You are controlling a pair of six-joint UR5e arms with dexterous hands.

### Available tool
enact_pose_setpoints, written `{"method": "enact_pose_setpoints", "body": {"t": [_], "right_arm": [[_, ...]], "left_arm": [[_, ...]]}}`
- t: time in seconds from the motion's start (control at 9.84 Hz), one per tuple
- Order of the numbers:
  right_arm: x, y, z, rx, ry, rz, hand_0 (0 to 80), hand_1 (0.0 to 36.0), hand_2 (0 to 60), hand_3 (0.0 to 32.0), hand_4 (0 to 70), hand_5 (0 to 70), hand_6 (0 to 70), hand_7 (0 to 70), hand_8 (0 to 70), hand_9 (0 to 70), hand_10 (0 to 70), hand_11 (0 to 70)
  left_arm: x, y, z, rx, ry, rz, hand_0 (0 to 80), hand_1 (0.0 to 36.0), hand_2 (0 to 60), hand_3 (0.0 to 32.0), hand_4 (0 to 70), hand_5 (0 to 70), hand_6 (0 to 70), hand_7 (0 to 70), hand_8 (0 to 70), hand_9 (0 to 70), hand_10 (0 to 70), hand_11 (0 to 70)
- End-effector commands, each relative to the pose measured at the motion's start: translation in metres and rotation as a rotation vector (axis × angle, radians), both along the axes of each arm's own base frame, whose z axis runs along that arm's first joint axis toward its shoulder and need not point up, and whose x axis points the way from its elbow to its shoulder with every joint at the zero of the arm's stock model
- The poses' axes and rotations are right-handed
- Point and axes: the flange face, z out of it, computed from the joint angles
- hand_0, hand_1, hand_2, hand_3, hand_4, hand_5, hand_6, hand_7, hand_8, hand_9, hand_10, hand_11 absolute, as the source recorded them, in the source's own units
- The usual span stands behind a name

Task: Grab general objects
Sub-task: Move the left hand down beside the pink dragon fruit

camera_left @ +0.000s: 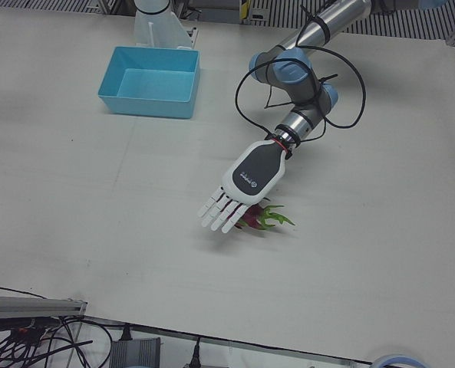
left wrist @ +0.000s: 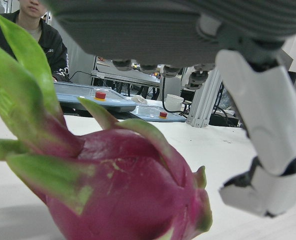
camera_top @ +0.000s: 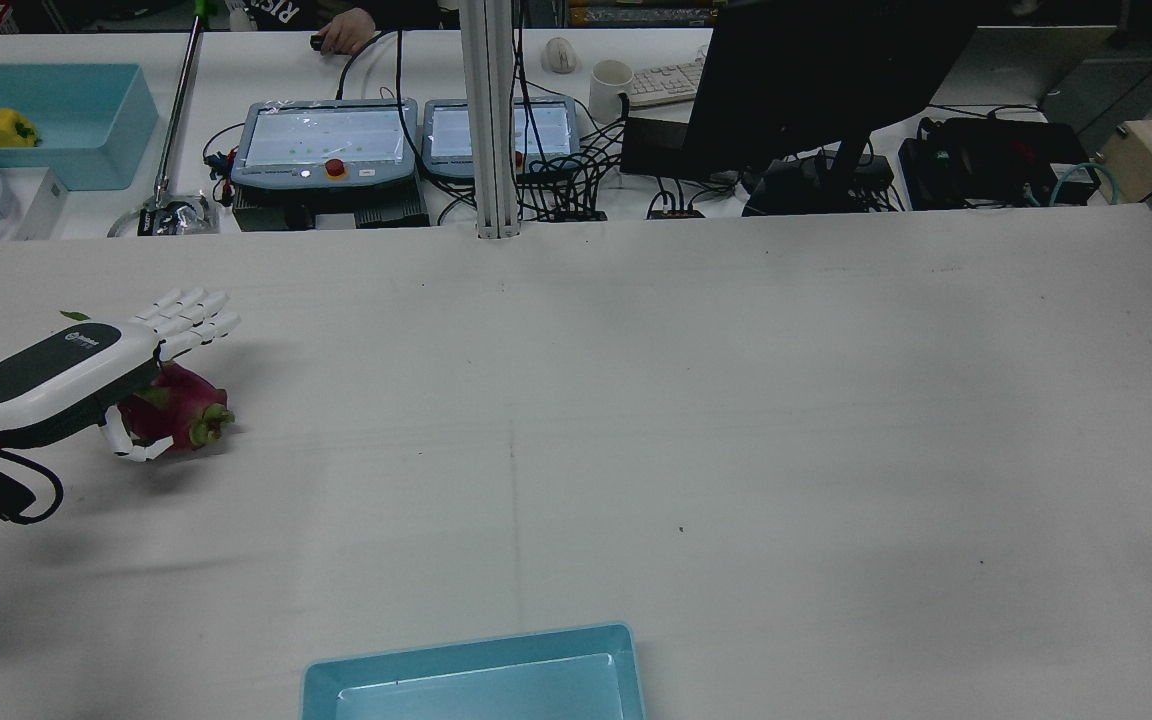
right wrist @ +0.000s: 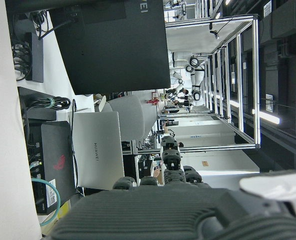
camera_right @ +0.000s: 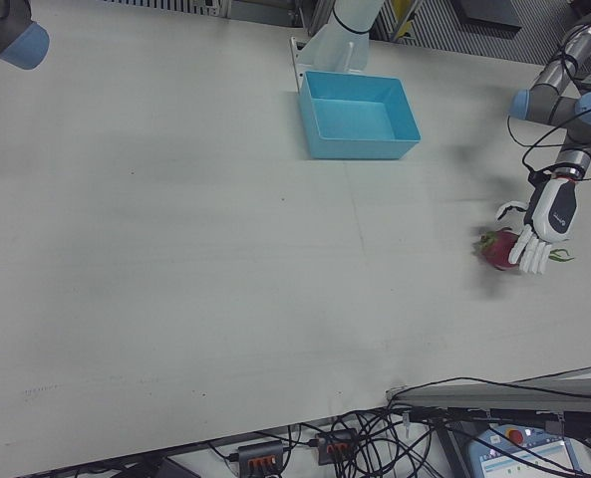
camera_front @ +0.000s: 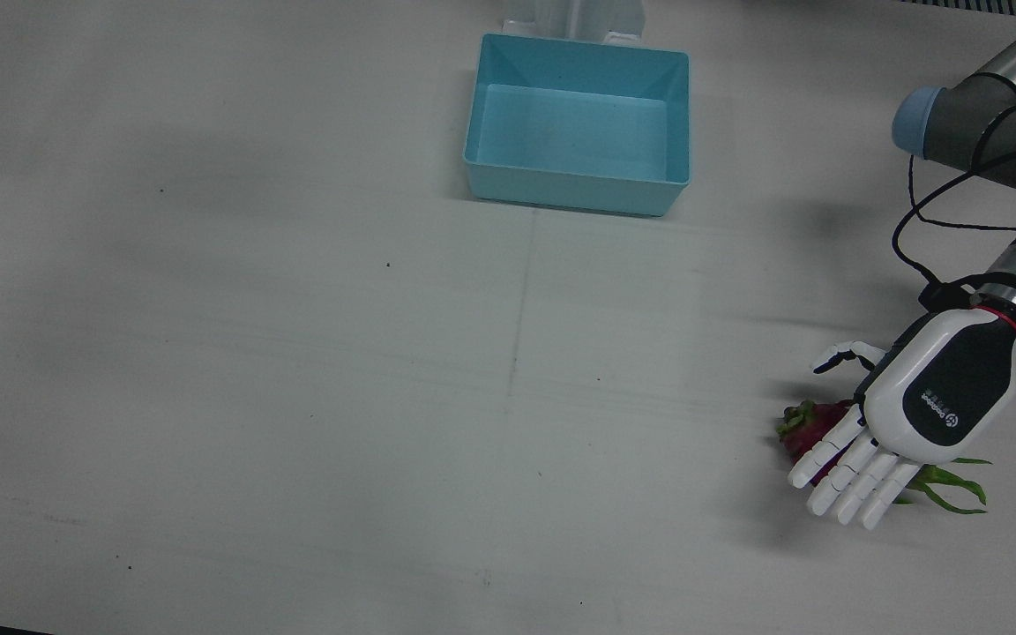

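Magenta, green-scaled dragon fruit [left wrist: 128, 195] lies near your table's [camera_front: 296, 397] left edge under your spread left hand [camera_front: 914, 423]. Likely heavy and waxy-slick; wrap its round body, not the leaves.

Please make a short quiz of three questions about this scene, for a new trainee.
1. True or false: the left hand already grips the dragon fruit firmly.
2. The blue bin holds: A) a dragon fruit B) nothing visible C) a ball
3. What green parts stick out from under the hand in the front view?

Key: 1. False, the fingers are spread apart above it. 2. B. 3. The fruit's leafy scales.
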Motion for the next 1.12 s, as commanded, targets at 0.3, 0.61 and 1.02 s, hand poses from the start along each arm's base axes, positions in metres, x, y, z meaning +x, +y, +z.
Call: {"method": "enact_pose_setpoints", "body": {"t": [0.3,0.61,1.02], "right_arm": [[0.000,0.000,0.000,0.000,0.000,0.000,0.0,0.0,0.0,0.0,0.0,0.0,0.0,0.0,0.0,0.0,0.0,0.0],[0.000,0.000,0.000,0.000,0.000,0.000,0.0,0.0,0.0,0.0,0.0,0.0,0.0,0.0,0.0,0.0,0.0,0.0],[0.000,0.000,0.000,0.000,0.000,0.000,0.0,0.0,0.0,0.0,0.0,0.0,0.0,0.0,0.0,0.0,0.0,0.0]], "left_arm": [[0.000,0.001,0.010,0.053,-0.119,-0.024,80.0,36.0,60.0,0.0,0.0,0.0,0.0,3.9,0.0,0.0,0.0,0.0],[-0.001,0.005,0.016,0.073,-0.178,-0.030,80.0,36.0,60.0,0.0,0.0,0.0,0.0,2.7,0.0,0.0,0.0,0.0],[0.008,0.003,0.007,0.120,-0.241,-0.034,80.0,36.0,60.0,0.0,0.0,0.0,0.0,7.9,0.0,0.1,0.0,0.0]]}}
